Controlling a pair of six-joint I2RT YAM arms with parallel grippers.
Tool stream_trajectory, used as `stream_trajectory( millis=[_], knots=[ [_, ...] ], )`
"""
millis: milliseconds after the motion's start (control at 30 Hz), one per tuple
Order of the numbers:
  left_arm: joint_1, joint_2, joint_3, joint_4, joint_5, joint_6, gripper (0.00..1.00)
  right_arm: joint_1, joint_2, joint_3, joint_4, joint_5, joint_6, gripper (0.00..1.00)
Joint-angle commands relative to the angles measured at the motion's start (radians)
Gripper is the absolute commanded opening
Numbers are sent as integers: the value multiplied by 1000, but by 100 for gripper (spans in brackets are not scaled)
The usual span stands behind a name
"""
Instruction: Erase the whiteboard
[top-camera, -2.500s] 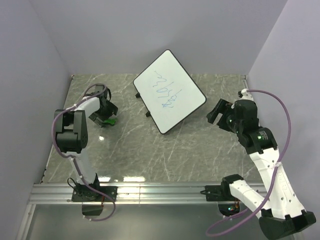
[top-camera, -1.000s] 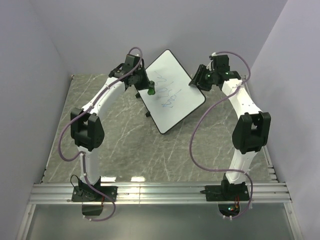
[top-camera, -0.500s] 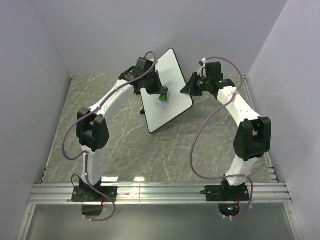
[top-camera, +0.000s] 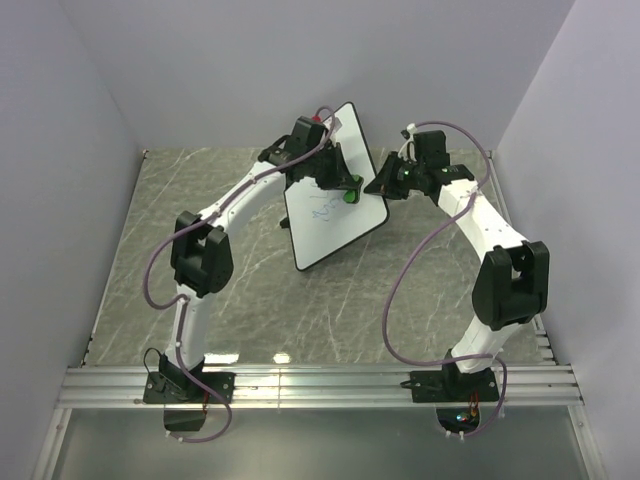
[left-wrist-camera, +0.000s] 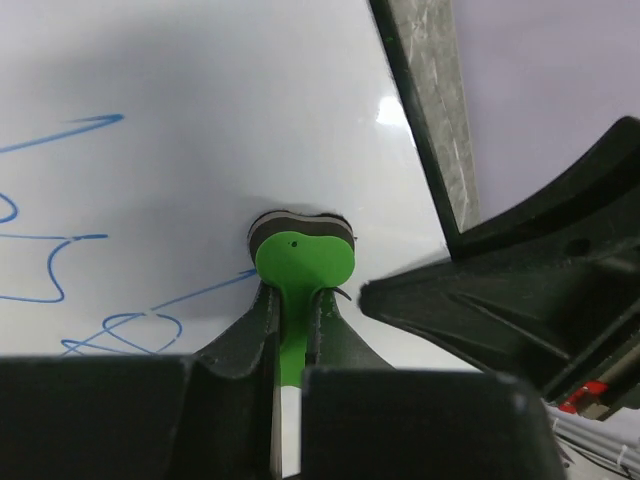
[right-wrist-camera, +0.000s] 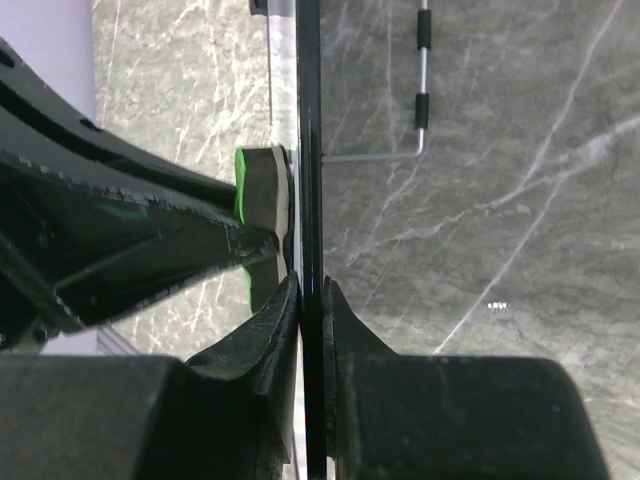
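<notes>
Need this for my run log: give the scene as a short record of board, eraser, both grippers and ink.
whiteboard: tilted steeply up, not lying flat
right gripper: shut on the whiteboard's edge
left gripper: shut on the eraser's green handle
eraser: pad against the board face
blue scribbles: present beside the eraser
task: not finished

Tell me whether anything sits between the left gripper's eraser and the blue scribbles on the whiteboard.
Nothing visible does. The left gripper holds the green eraser against the whiteboard, and the blue scribbles lie right beside it on open board. The right gripper clamps the board's edge, clear of them.
</notes>
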Motion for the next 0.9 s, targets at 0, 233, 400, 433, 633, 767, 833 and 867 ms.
stream_trajectory(
  millis=[0,233,400,433,633,767,833,867],
  knots=[
    [-5,49,49,12,15,-6,0,32,-2,-20,-185,16,-102,0],
    [13,114,-9,-129,-164,26,0,32,-3,5,-218,21,-119,0],
    [56,11,-279,-46,-169,27,0,29,-3,25,-222,29,-112,0],
    [56,-1,-349,-38,-173,32,0,27,1,29,-222,29,-110,0],
    [62,-32,-471,-3,-144,20,0,26,26,59,-215,3,-96,0],
    [53,-35,-404,3,-71,7,0,24,32,54,-205,-10,-89,0],
    [27,-37,-320,-9,-31,4,0,24,35,45,-202,-13,-85,0],
    [18,-38,-288,-24,-20,6,0,25,36,45,-202,-14,-84,0]
  ],
)
